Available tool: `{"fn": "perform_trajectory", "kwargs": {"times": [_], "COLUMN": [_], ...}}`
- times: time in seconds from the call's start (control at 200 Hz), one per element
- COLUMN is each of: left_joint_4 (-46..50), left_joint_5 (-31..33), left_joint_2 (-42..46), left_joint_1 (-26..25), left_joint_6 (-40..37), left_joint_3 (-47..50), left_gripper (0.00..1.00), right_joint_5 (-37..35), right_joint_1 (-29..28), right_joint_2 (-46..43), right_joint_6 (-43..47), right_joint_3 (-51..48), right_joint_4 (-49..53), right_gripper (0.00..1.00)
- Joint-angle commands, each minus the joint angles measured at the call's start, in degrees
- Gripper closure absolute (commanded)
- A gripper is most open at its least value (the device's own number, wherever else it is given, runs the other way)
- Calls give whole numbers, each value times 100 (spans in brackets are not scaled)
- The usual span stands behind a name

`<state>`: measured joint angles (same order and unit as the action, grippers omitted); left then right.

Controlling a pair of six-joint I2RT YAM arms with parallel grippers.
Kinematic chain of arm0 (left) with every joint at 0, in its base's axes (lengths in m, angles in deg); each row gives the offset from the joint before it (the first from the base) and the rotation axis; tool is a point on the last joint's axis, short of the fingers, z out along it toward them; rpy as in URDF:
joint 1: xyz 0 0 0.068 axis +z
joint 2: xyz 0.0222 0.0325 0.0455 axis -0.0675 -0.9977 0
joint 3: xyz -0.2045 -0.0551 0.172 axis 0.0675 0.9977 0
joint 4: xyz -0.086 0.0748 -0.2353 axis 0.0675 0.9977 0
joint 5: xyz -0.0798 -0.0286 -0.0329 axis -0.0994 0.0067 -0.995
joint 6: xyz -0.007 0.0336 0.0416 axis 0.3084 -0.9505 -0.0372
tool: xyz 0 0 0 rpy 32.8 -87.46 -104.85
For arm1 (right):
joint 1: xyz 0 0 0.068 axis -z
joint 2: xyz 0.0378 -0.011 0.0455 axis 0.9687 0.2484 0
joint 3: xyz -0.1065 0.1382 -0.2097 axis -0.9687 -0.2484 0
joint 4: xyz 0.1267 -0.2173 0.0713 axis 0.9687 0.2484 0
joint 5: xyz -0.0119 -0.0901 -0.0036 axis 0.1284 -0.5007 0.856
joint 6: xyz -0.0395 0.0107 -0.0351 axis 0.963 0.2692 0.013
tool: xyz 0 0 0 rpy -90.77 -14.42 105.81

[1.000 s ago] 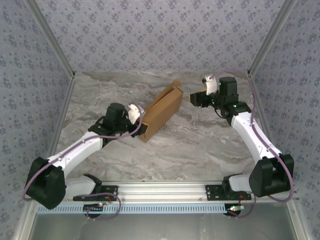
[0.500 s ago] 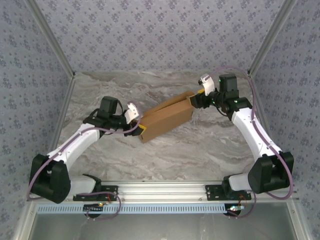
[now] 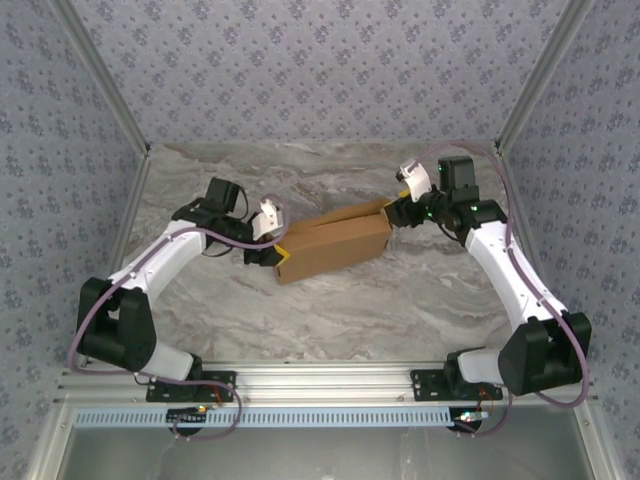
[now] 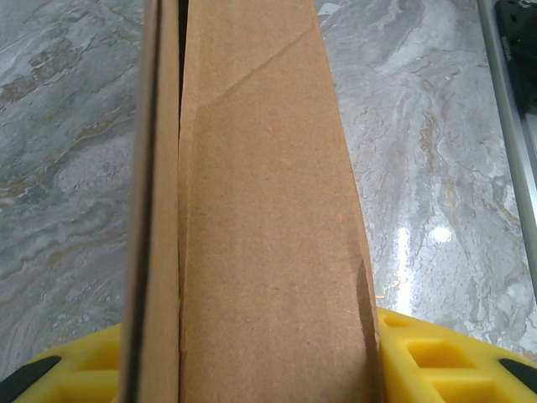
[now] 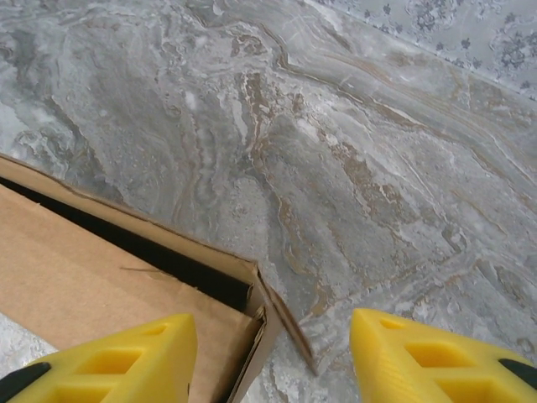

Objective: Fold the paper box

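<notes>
The paper box (image 3: 335, 243) is sitting in the middle of the surface (image 3: 400, 300), its lid slightly ajar. The left gripper (image 3: 277, 250) is clamping its left end, and the left wrist view is showing cardboard wedged between yellow fingers (image 4: 419, 357). The right gripper (image 3: 396, 212) is hovering open astride the right corner, as its wrist view is showing.

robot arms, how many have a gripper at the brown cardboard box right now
2. The left gripper is shut on the near-left end of the plain brown corrugated cardboard box; the right gripper, jaws open, straddles its far-right corner. None seems hidden.
</notes>
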<state>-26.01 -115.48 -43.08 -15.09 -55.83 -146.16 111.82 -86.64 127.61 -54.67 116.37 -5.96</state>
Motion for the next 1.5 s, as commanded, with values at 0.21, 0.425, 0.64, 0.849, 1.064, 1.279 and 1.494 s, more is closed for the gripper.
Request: {"fn": "perform_trajectory", "kwargs": {"times": [0.21,0.425,0.64,0.849,1.064,1.279,1.494], "left_joint_4": [368,367,328,23,-186,-325,-392], "left_joint_5": [-655,-664,-675,-499,-283,-94,-92], "left_joint_2": [-208,-311,-361,-339,-336,-347,-390], "left_joint_1": [167,173,172,173,165,147,138], "left_joint_6": [-711,-735,-613,-236,32,190,287], "left_joint_3": [-383,-374,-398,-314,-227,-167,-171], "left_gripper": [68,68,68,68,69,70,70], "right_joint_5": [-270,-275,-296,-790,-1433,-2061,-2283], "right_joint_1": [-107,-176,-262,-475,-706,-1027,-1099], "right_joint_2": [106,241,357,357,443,470,419], "right_joint_6": [164,193,142,-369,-1509,-2375,-2678], "right_joint_3": [63,83,124,139,620,727,619], "right_joint_4": [273,255,298,387,843,1105,1067], "right_gripper": [58,76,87,93,97,97,97]}}
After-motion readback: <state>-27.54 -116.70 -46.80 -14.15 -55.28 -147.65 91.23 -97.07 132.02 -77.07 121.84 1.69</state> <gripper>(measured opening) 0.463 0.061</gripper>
